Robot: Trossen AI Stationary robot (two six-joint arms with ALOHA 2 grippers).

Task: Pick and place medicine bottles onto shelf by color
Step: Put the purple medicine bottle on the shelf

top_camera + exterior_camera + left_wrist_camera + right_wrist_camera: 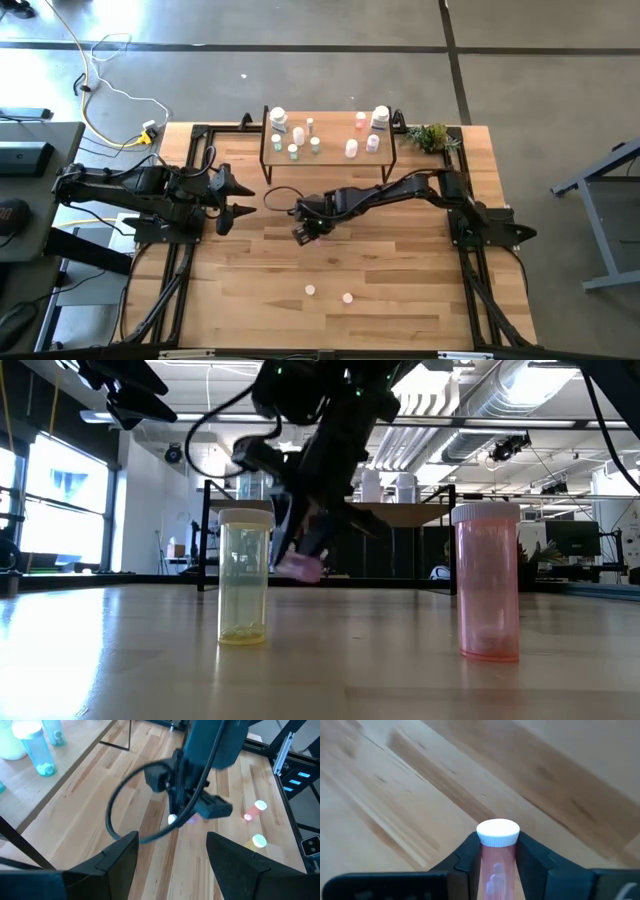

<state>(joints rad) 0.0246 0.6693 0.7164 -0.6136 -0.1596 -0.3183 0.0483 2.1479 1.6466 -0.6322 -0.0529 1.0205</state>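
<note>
My right gripper [303, 232] is over the middle of the table, shut on a pink bottle with a white cap [498, 851], a little above the wood [298, 567]. My left gripper [243, 197] is open and empty at the table's left, above the table. The shelf [330, 157] stands at the far edge with several white, green and pink bottles on it. A yellow bottle [245, 580] and a pink bottle [488, 582] stand upright near the table's near edge. My right gripper pinches the pink bottle's body just below its white cap [498, 832] between its two fingers [532, 855]. The bottle lies across the fingers, its cap out to one side of them. The fingers slant down toward the table. The bottle is tilted and lifted clear of the wood.
The two standing bottles also show in the high view [310, 290] [347, 297]. A green plant sprig [432, 136] lies by the shelf's right end. A black cable [120, 815] loops from the right arm. Black frame rails run along the table's left and right sides.
</note>
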